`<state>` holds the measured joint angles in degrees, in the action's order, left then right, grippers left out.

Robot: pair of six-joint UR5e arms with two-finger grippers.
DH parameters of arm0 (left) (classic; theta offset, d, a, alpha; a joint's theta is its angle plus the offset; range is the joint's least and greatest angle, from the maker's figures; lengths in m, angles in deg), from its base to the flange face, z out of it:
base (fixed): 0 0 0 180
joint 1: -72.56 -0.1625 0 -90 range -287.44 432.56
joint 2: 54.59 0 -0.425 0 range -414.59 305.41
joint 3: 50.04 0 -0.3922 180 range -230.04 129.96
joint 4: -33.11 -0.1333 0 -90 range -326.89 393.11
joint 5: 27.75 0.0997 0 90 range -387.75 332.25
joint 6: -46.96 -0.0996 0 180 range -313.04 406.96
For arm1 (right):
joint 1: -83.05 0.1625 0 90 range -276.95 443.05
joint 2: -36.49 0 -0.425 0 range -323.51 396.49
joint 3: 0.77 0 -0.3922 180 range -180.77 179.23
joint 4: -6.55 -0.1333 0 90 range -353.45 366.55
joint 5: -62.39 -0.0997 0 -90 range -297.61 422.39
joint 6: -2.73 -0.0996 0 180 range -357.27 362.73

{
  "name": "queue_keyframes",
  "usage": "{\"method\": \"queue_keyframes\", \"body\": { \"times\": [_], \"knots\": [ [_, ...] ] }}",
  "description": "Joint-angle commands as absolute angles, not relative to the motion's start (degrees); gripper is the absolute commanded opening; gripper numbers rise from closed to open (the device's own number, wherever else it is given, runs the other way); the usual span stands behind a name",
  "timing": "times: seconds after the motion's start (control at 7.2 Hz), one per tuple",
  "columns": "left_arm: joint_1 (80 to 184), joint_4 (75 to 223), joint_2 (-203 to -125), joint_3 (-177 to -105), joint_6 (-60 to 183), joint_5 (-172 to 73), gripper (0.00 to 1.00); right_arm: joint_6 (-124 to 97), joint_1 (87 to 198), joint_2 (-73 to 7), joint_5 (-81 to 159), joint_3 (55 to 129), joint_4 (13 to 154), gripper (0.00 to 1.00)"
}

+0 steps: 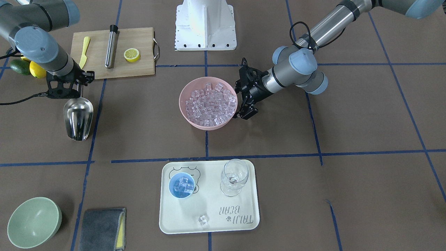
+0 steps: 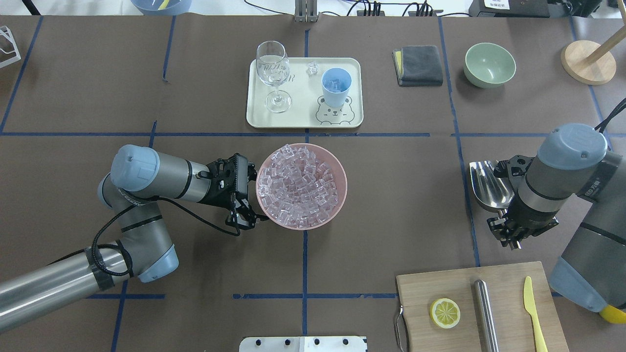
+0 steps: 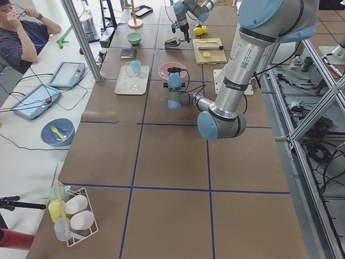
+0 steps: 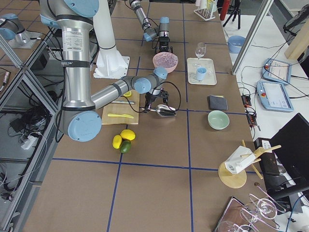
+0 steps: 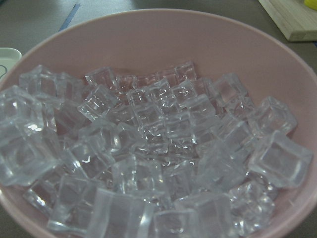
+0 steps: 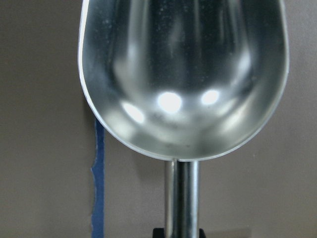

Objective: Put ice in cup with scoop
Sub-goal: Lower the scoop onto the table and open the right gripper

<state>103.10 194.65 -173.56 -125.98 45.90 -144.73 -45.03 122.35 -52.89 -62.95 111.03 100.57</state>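
The steel scoop (image 1: 78, 118) is empty; its bare bowl fills the right wrist view (image 6: 183, 74). My right gripper (image 1: 69, 89) is shut on its handle and holds it low over the table, far to the side of the tray. The light-blue cup (image 1: 182, 184) stands on the cream tray (image 1: 209, 209) with a few ice cubes in it; it also shows overhead (image 2: 336, 85). One loose cube (image 1: 203, 220) lies on the tray. The pink bowl (image 1: 183, 104) is full of ice (image 5: 148, 163). My left gripper (image 1: 244, 92) is open, right beside the bowl's rim.
A clear wine glass (image 1: 234, 177) stands on the tray next to the cup. A cutting board (image 1: 113, 52) holds a lemon half, a steel cylinder and a yellow knife. A green bowl (image 1: 33, 221) and a grey cloth (image 1: 101, 228) lie at the table's far side.
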Motion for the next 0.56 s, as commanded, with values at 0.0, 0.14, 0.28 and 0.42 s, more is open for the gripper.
{"method": "queue_keyframes", "body": {
  "times": [0.0, 0.14, 0.28, 0.42],
  "knots": [
    [102.62, 194.56, -173.59, -125.98, 45.90, -142.72, 1.00, -49.63, 122.25, -52.98, -62.85, 110.59, 96.83, 0.00],
    [102.53, 194.65, -173.59, -125.98, 45.90, -142.53, 1.00, -50.17, 122.17, -53.07, -62.85, 110.41, 96.73, 0.00],
    [102.53, 194.65, -173.59, -125.98, 45.90, -142.53, 1.00, -50.09, 122.17, -52.89, -62.76, 109.80, 96.64, 0.86],
    [102.53, 194.65, -173.59, -125.98, 45.90, -142.53, 1.00, -50.18, 122.17, -52.72, -62.85, 109.62, 96.64, 1.00]
  ]
}}
